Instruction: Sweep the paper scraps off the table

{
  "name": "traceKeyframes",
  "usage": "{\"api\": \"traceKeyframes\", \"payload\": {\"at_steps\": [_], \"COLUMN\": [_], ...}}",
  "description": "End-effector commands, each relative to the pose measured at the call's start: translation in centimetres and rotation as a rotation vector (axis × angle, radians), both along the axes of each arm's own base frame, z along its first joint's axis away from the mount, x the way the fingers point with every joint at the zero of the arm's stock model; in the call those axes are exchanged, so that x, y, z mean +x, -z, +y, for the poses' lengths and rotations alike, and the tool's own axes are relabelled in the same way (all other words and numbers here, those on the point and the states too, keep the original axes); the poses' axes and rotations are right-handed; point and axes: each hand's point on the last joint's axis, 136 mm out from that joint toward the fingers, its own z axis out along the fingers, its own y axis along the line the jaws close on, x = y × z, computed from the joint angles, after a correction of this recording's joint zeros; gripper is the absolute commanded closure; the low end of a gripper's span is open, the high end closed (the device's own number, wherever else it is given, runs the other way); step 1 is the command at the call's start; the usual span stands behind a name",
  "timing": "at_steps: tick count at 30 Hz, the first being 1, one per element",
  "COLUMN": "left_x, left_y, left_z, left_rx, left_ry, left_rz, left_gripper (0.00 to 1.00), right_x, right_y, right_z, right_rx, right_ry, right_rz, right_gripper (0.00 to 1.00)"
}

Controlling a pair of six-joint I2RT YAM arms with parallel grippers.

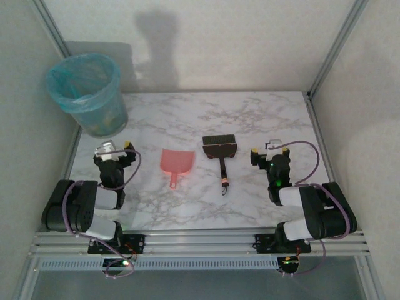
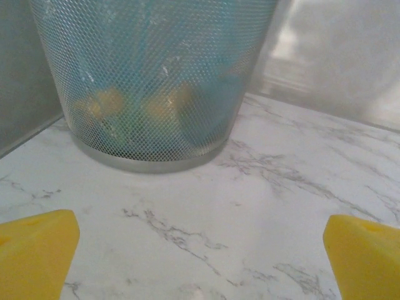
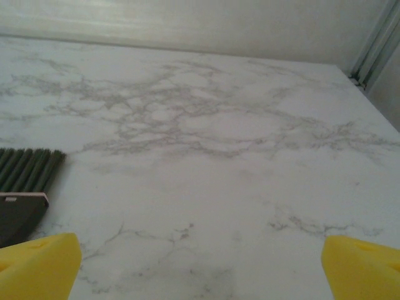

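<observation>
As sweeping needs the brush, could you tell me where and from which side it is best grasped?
Grip the brush by its slim handle, which lies flat pointing toward the arms. Probably come from above with the open right end effector, beside it.

Bin far-L corner, dustpan + brush mid-front; table free beyond & far R.

Desk: What do you count on your screens?

Operator: I see one table, one mesh bin, one pink dustpan and one brush.

Desk: Grippers?

Operator: Two: the left gripper and the right gripper.

Desk: And paper scraps?

Operator: Through the bin's mesh I make out two yellowish lumps; the rest is too blurred for me to count.
</observation>
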Motion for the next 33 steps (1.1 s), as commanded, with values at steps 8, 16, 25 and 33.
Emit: {"api": "traceKeyframes", "payload": {"at_steps": [8, 16, 25, 33], "left_x": [1.7, 2.0, 2.0, 2.1], "left_y": [-1.3, -1.1, -1.1, -1.1], "left_z": [0.4, 0.5, 0.5, 0.6], "left_rx": [0.027, 0.009, 0.009, 0.003], "left_ry": [-0.014, 0.006, 0.008, 0.016], "left_rz": [-0.037, -0.029, -0.03, -0.026], "left_gripper": [0.01, 0.01, 0.01, 0.01], "right_x": [1.3, 3.0, 3.0, 3.0], "right_y": [0.9, 1.7, 1.8, 1.7], "right_z": [-1.2, -4.3, -4.2, -4.2], "right_rx": [0.0, 0.077, 0.076, 0.075], "right_ry": [0.055, 0.186, 0.185, 0.186], "right_rz": [-0.01, 0.1, 0.099, 0.098], "right_gripper": [0.01, 0.01, 0.01, 0.01]}}
